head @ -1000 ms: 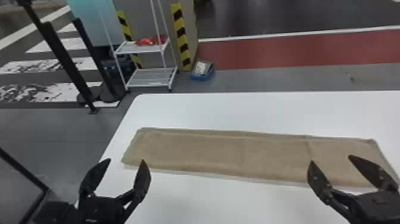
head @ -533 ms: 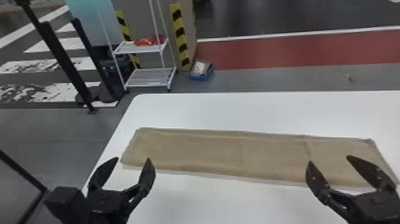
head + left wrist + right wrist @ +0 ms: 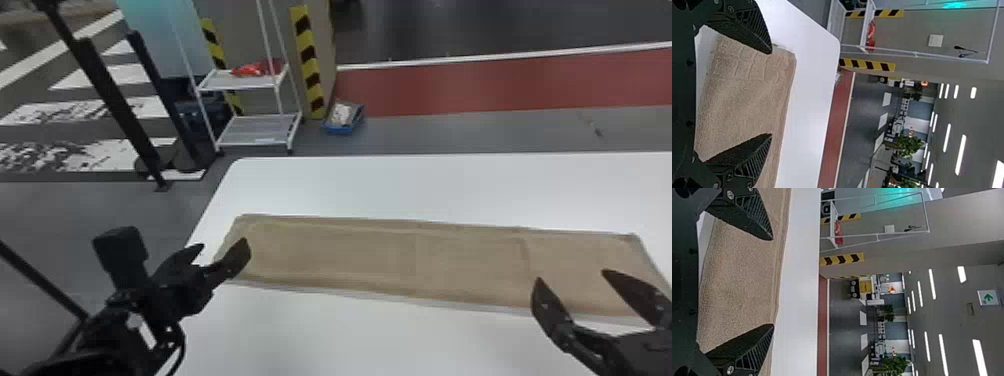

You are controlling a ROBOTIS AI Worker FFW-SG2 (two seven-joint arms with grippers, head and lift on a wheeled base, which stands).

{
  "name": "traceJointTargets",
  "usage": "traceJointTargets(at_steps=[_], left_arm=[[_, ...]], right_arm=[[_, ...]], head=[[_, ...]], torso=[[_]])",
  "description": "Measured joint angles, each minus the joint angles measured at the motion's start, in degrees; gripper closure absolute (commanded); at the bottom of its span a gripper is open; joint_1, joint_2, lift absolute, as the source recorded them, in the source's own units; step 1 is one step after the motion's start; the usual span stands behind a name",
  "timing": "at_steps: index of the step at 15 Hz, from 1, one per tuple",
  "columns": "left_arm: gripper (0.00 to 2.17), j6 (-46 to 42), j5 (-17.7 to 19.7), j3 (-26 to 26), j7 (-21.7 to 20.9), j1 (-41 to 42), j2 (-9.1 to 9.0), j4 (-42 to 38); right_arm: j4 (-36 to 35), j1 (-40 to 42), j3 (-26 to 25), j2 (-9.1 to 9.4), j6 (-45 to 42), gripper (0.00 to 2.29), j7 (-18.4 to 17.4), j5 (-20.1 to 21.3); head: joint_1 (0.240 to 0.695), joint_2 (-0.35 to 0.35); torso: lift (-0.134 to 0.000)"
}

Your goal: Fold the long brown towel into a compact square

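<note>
Right gripper [image 3: 572,275] cut off, towel [image 3: 370,255] partly hidden

Matt, rough brown cloth towel [image 3: 380,255], smooth white table [image 3: 450,185] (faintly glossy), matt black claw fingers [image 3: 746,215]

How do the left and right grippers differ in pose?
Left gripper is by the towel's left end; right gripper is toward its right end. In the head view, the left gripper slants rightward, the right gripper leftward. Both are open and empty.

Towel [image 3: 350,255] partly behind left end effector [image 3: 224,244], table [image 3: 425,190] cut off in head view
</note>
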Motion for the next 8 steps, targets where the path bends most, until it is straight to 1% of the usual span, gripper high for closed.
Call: traceJointTargets(at_steps=[2, 4, 8], left_arm=[[0.14, 7.38, 0.22, 2.0, -2.24, -5.36, 0.0, 3.18], [0.15, 11.23, 0.45, 2.23, -2.92, -9.46, 0.37, 7.43], [0.15, 14.29, -0.15, 2.26, -3.33, -16.75, 3.7, 17.53]], right_arm=[[0.29, -0.16, -0.27, 0.0, 0.12, 0.1, 0.0, -0.02], [0.35, -0.24, -0.26, 0.0, 0.12, 0.1, 0.0, 0.21], [0.36, -0.25, -0.25, 0.0, 0.22, 0.1, 0.0, 0.79]], head=[[0.695, 0.241], [0.695, 0.229], [0.695, 0.238]], torso=[[-0.123], [-0.123], [-0.123]])
